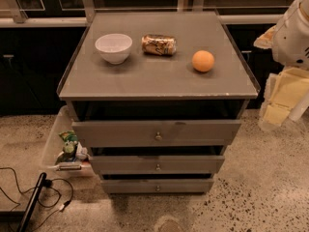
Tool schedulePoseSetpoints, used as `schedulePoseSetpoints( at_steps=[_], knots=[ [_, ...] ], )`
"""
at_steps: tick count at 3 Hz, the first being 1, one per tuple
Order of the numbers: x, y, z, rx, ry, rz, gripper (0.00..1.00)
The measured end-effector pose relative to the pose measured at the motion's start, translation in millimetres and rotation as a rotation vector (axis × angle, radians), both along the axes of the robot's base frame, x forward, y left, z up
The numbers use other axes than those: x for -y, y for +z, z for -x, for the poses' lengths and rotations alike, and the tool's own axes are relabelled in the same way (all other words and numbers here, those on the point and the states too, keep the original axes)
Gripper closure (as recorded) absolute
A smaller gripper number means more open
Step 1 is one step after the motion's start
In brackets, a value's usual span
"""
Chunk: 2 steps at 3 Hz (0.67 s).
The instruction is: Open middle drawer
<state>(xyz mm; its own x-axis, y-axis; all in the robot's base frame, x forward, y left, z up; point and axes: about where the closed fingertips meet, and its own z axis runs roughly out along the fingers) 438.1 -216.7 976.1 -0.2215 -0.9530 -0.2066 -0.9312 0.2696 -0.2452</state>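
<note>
The middle drawer [157,164] is the second of three grey fronts on the cabinet, with a small round metal knob [158,167] at its centre. Its front sits a little behind the front above and does not stick out. My gripper [284,98] hangs at the right edge of the camera view under the white arm [293,33]. It is beside the cabinet's right side, above the floor, well apart from the knob and touching nothing.
On the cabinet top [159,76] stand a white bowl [114,47], a lying can [159,45] and an orange [203,61]. A clear bin [63,151] with small items sits left of the drawers. Black cables [34,192] lie on the floor at the lower left.
</note>
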Motion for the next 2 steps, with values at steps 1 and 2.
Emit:
schedulePoseSetpoints(
  at_steps=[1, 2],
  knots=[
    [0.0, -0.1, 0.0, 0.0, 0.0, 0.0, 0.0],
    [1.1, -27.1, -0.5, -0.042, 0.001, -0.007, 0.0]
  ],
)
